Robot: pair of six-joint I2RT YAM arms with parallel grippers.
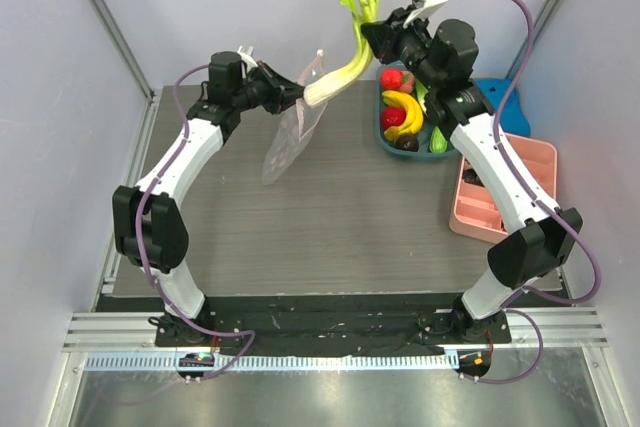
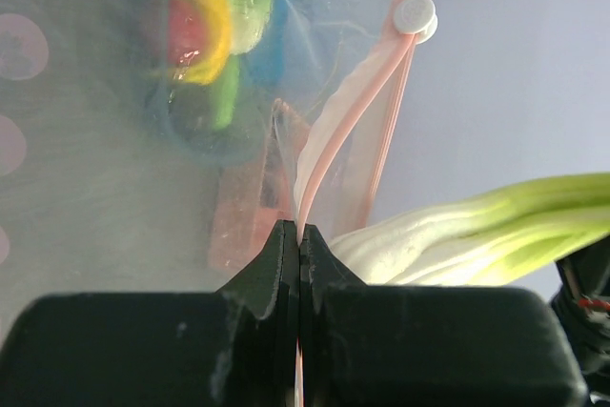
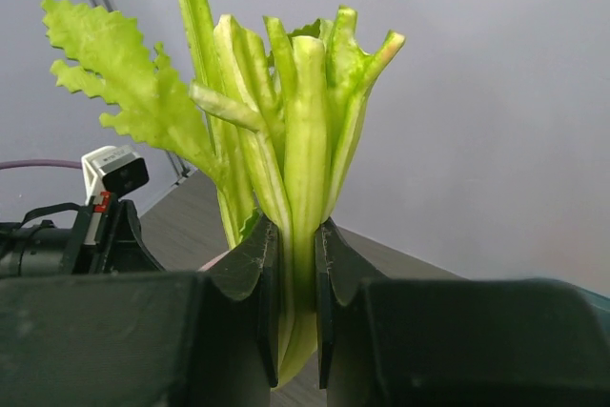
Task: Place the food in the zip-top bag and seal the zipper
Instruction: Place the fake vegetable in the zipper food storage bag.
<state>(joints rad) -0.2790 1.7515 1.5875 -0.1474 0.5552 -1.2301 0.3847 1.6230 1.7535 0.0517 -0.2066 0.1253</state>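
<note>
My left gripper (image 1: 291, 95) (image 2: 300, 232) is shut on the pink zipper (image 2: 335, 135) strip of the zip-top bag (image 1: 288, 139) (image 2: 95, 159), which hangs in the air above the table. The mouth gapes slightly below the white slider (image 2: 416, 16). My right gripper (image 1: 372, 37) (image 3: 296, 240) is shut on the green upper part of the celery stalk (image 1: 345, 65) (image 3: 305, 131). The stalk slants down to the left, its white end (image 2: 400, 245) right beside the bag's mouth. Whether it is inside, I cannot tell.
A teal tray (image 1: 383, 132) at the back right holds yellow bananas (image 1: 405, 107), red round fruit (image 1: 392, 78) and green pieces (image 1: 438, 139). A pink divided tray (image 1: 528, 172) lies right of it, under my right arm. The left arm's wrist camera (image 3: 114, 173) shows close by.
</note>
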